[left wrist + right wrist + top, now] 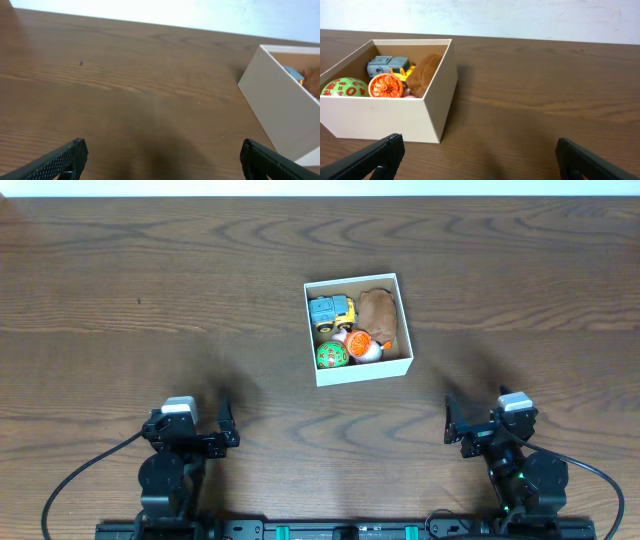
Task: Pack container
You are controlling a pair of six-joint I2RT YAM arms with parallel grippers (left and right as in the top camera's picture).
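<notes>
The container, a small square white-walled box, stands in the middle of the table. Inside it lie a blue and yellow toy truck, a brown plush toy, a green ball and an orange and white toy. My left gripper is open and empty near the front left, well apart from the box. My right gripper is open and empty near the front right. The container shows at the right edge of the left wrist view and at the left of the right wrist view.
The dark wood table runs around the box on all sides. A pale wall lies beyond the table's far edge. Cables trail from both wrists at the front.
</notes>
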